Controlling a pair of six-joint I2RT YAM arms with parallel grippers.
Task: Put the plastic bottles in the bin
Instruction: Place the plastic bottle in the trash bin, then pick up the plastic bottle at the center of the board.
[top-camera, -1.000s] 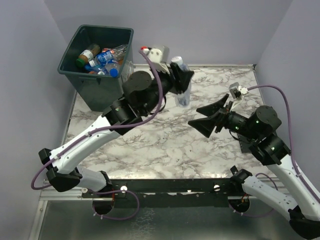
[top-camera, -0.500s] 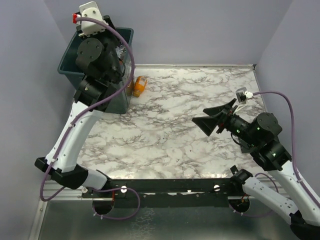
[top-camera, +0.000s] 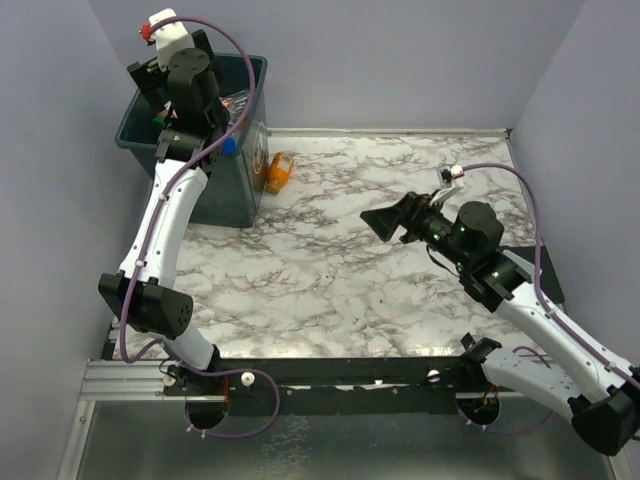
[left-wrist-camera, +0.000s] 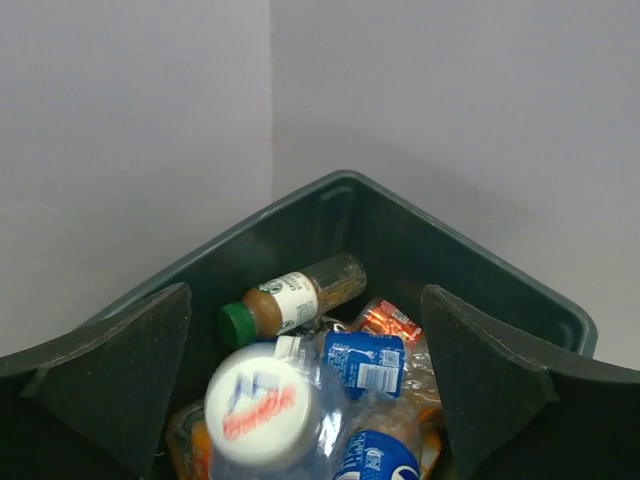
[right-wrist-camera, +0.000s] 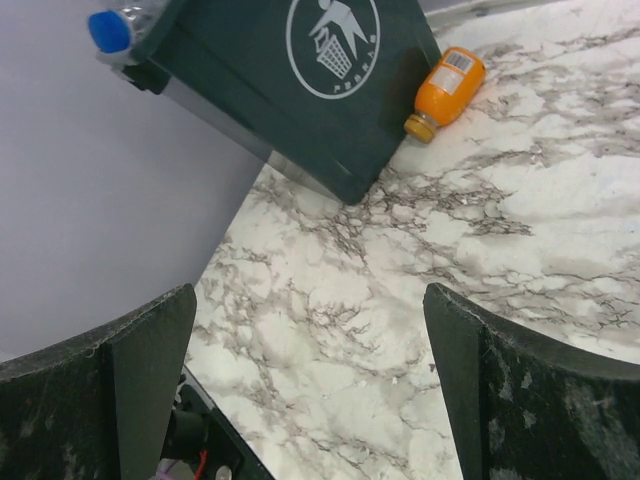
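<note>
Top external view puts the bin at the table's ten o'clock corner, with the left arm reared above it. Seen from the left wrist, the left gripper stands wide. Its pads are clear of a white-capped clear bottle that sits between them among the other plastic bottles in the bin, so it grips nothing. One orange bottle lies on the marble table, just beside the bin's logo face, its long axis running roughly one to seven o'clock. The right gripper, jaws wide and empty, sits mid-table with that bottle toward its ten o'clock. The left gripper looks farther from the bottle and is high over the bin.
</note>
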